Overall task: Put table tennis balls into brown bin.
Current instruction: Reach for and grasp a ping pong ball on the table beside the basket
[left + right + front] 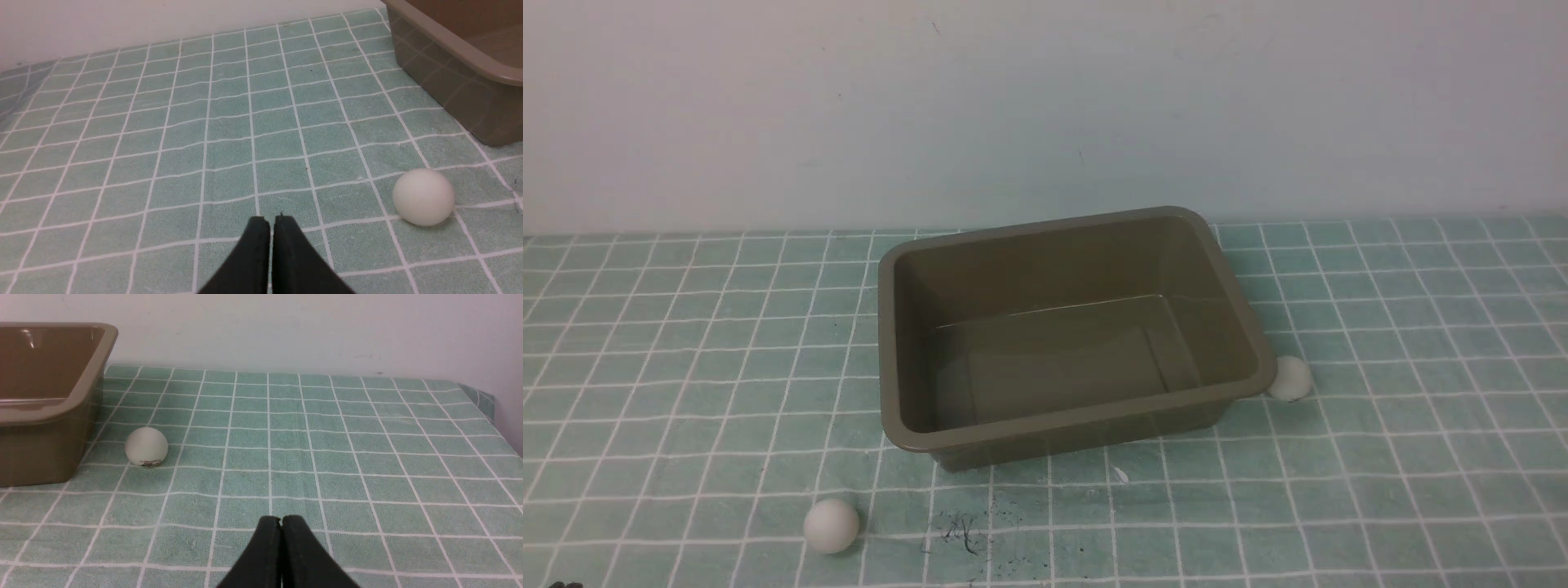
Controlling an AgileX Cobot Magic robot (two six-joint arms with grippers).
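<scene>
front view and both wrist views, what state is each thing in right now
bin: upright, empty
left ball: on the cloth, outside the bin
right ball: on the cloth beside the bin, outside it
left gripper: shut, empty
right gripper: shut, empty

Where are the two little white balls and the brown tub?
Left ball (832,526): front view, middle of sphere.
Right ball (1291,378): front view, visible part beside bin.
Brown bin (887,343): front view, left rim.
</scene>
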